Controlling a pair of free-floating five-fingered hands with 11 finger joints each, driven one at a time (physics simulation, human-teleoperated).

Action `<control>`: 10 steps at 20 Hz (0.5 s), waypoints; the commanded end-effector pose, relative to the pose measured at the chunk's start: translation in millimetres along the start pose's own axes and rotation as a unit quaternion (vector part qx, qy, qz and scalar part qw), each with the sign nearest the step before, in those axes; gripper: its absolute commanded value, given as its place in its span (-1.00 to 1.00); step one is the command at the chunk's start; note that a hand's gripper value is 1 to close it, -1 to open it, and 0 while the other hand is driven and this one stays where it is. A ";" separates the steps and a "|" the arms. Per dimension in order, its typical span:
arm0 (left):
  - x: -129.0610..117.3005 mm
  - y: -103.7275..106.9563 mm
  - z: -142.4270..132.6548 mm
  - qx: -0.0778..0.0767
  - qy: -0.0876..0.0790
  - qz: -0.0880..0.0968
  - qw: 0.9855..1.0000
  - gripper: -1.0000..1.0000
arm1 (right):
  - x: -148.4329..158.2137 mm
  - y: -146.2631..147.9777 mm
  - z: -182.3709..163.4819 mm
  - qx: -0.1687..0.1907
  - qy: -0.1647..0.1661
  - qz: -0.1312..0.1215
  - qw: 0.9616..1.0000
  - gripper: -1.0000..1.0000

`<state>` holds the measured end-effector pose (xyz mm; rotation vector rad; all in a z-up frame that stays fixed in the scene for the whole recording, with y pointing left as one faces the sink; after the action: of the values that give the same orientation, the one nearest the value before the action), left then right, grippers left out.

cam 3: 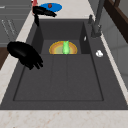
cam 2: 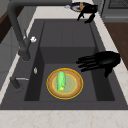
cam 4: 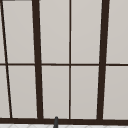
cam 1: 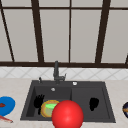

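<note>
We see our left hand hovering over the basin of the dark sink, fingers straight and spread, holding nothing. In the left side view it hangs just beside and above the yellow-rimmed plate, fingertips pointing toward the middle of the basin, apart from the plate. The plate lies flat on the floor of the basin, and a green cucumber lies on it. Our right hand floats over the drainboard on the right; in the right side view it sits near the front rim with fingers loosely bent downward, gripping nothing. A red ball shows large at the front edge in the front view. On the counter to the left lies a blue plate. The faucet stands behind the sink, before the window.
</note>
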<state>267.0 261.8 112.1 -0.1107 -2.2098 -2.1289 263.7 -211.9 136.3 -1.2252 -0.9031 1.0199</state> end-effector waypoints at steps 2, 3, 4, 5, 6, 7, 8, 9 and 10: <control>0.4 3.7 9.9 0.006 0.001 0.042 0.999 -1.00 | 0.0 0.0 0.0 0.000 0.000 0.000 1.000 0.00; 0.5 3.5 12.1 0.006 0.001 0.044 0.999 -1.00 | 0.0 0.0 0.0 0.000 0.000 0.000 1.000 0.00; 0.5 3.3 16.2 0.007 0.000 0.048 0.999 -1.00 | 0.0 0.0 0.0 0.000 0.000 0.000 1.000 0.00; 0.6 3.7 19.6 0.006 0.000 0.052 0.999 -1.00 | 0.0 0.0 0.0 0.000 0.000 0.000 1.000 0.00; 0.7 3.9 23.5 0.006 0.000 0.057 0.998 -1.00 | 0.0 0.0 0.0 0.000 0.000 0.000 1.000 0.00; 0.8 4.1 28.1 0.007 0.000 0.063 0.998 -1.00 | 0.0 0.0 0.0 0.000 0.000 0.000 1.000 0.00; 0.9 4.4 33.1 0.009 0.000 0.069 0.998 -1.00 | 0.0 0.0 0.0 0.000 0.000 0.000 1.000 0.00; 1.0 4.6 36.7 0.008 0.000 0.075 0.997 -1.00 | 0.0 0.0 0.0 0.000 0.000 0.000 1.000 0.00; 1.0 4.8 40.2 0.009 0.000 0.081 0.997 -1.00 | 0.0 0.0 0.0 0.000 0.000 0.000 1.000 0.00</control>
<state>266.3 290.0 115.6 -0.2002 -2.1689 -2.0853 263.7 -211.9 136.3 -1.2252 -0.9031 1.0199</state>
